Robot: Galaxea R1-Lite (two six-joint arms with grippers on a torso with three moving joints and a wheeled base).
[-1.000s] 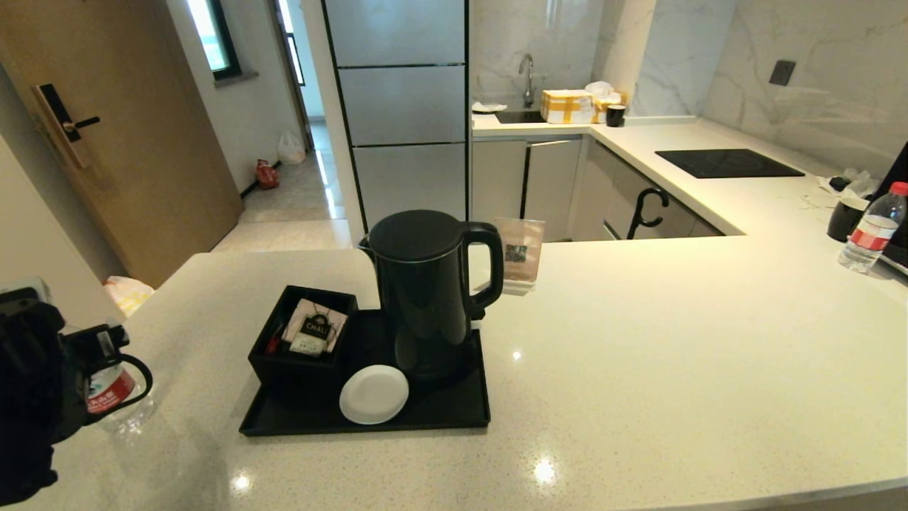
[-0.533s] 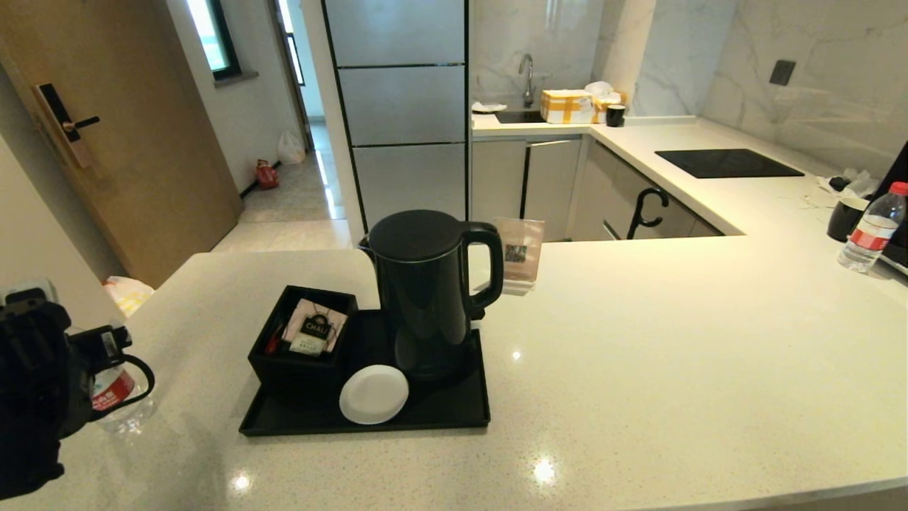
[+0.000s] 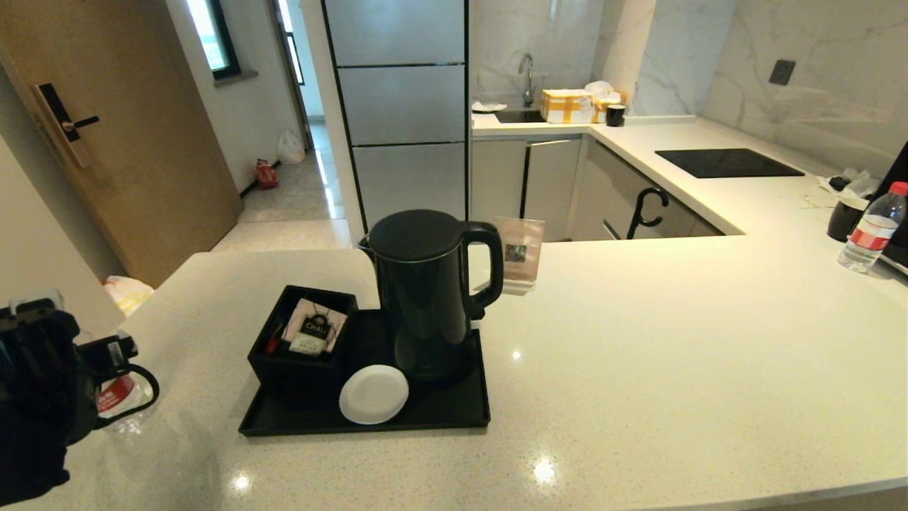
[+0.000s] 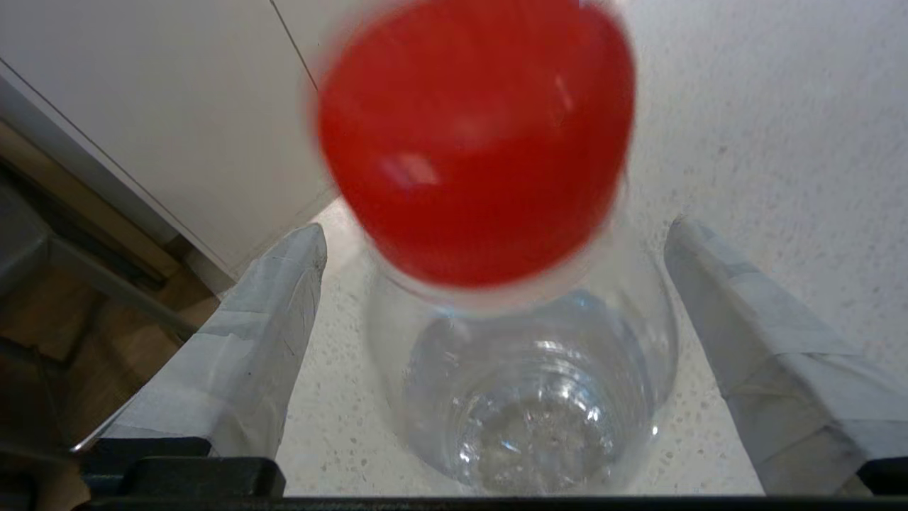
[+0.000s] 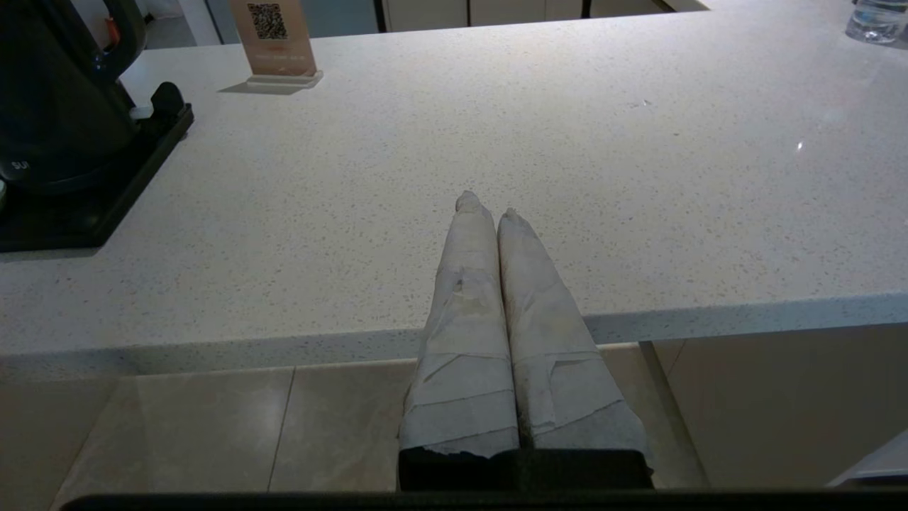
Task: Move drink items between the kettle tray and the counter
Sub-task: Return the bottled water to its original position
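A small clear water bottle (image 3: 119, 402) with a red cap (image 4: 475, 135) stands on the pale speckled counter (image 3: 638, 341), close to its left edge. My left gripper (image 4: 496, 228) is open around it from the side, with a gap between the bottle and each taped finger (image 4: 248, 348). The tall black kettle (image 3: 425, 291) stands on the flat black tray (image 3: 454, 415) at the counter's middle. My right gripper (image 5: 486, 206) is shut and empty, parked low at the counter's front edge and out of the head view.
On the tray sit a black box of tea sachets (image 3: 305, 341) and a white coaster (image 3: 374, 394). A QR sign stand (image 3: 520, 255) is behind the kettle. A second bottle (image 3: 871, 228) and black cup (image 3: 844, 218) stand far right, near the hob (image 3: 727, 163).
My left gripper has sunk a little lower and edged slightly right around the bottle at the counter's left edge. Kettle, tray and right arm have not moved.
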